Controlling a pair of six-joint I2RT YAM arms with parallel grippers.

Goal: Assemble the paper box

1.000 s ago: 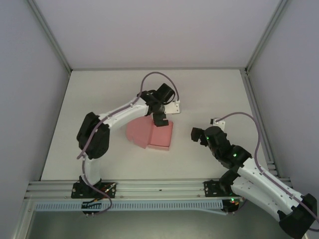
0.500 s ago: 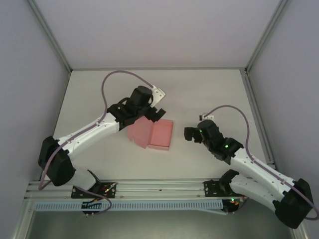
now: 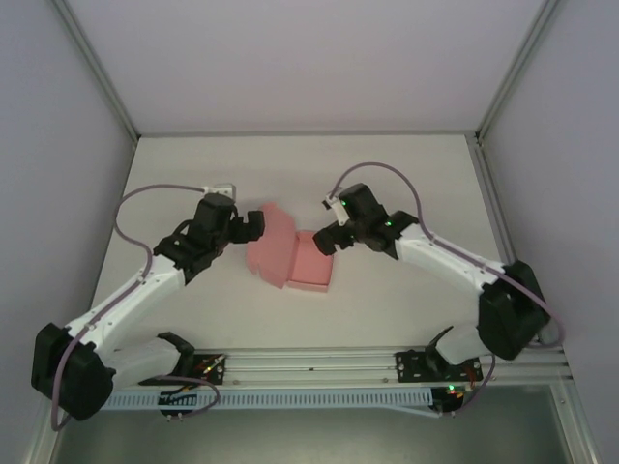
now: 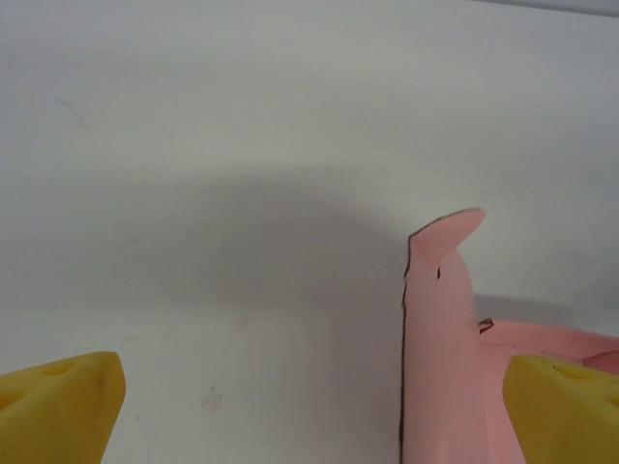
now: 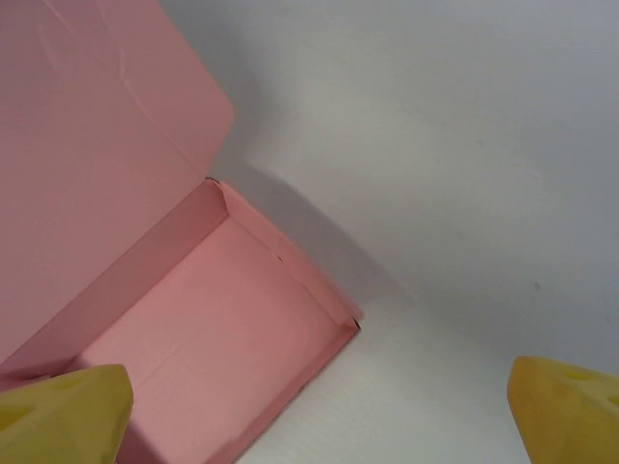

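Note:
The paper box (image 3: 311,267) is a pink open tray in the middle of the table, its lid flap (image 3: 269,249) raised on the left side. My left gripper (image 3: 253,226) hovers open just left of the lid. In the left wrist view the lid (image 4: 440,358) stands edge-on between the yellow fingertips (image 4: 63,406), close to the right one, and the left gripper (image 4: 309,416) touches nothing. My right gripper (image 3: 326,240) is open over the tray's far right corner. In the right wrist view the tray (image 5: 208,353) and the lid (image 5: 87,145) lie below the open right gripper (image 5: 314,411).
The white table (image 3: 406,174) is bounded by grey walls and aluminium rails, one of them along the front edge (image 3: 309,362). Bare table surface lies behind and to the right of the box.
The left arm has swung from behind the box round to its left side. The right arm has reached from the near right up to the box's far right corner. Both grippers stayed open.

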